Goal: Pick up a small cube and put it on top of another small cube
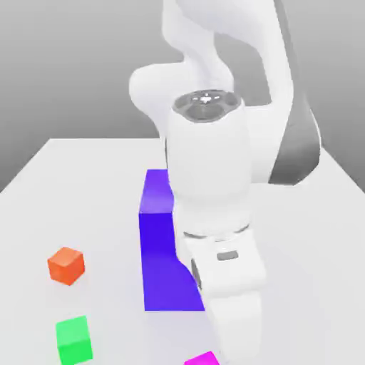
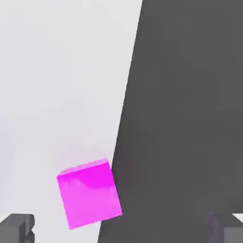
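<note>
The tall blue block (image 1: 158, 242) stands mid-table beside the arm (image 1: 214, 199), walling off the side toward the exterior view's left. The pink cube (image 2: 88, 193) lies in the open near the table's (image 1: 85, 185) edge, seemingly with bare surface around it. The orange cube (image 1: 66, 265) and green cube (image 1: 74, 339) sit well apart, with open table between them and the block.
</note>
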Motion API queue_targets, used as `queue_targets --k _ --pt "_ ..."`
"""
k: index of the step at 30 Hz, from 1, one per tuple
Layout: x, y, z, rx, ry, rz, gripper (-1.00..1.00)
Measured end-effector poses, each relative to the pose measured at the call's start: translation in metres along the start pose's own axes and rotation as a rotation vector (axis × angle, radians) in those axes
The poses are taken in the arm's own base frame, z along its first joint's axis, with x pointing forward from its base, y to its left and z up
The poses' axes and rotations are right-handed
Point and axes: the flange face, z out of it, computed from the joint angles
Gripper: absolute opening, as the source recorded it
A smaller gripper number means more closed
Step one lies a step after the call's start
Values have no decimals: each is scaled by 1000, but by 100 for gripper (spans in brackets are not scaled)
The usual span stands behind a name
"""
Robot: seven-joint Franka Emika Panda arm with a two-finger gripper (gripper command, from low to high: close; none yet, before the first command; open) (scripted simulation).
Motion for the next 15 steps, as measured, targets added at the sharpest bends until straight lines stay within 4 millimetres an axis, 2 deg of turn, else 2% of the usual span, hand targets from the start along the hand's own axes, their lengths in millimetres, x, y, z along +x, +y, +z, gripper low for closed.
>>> queue_targets --k 3,7,8,14,15 --pt "-5 -3 30 14 -44 -108 0" --pt "-9 -4 87 18 -55 -136 0" --pt "-10 -4 95 18 -55 -136 -100" --pt "-10 -5 99 21 -55 -136 -100" --pt "-10 -4 93 20 -55 -137 -100"
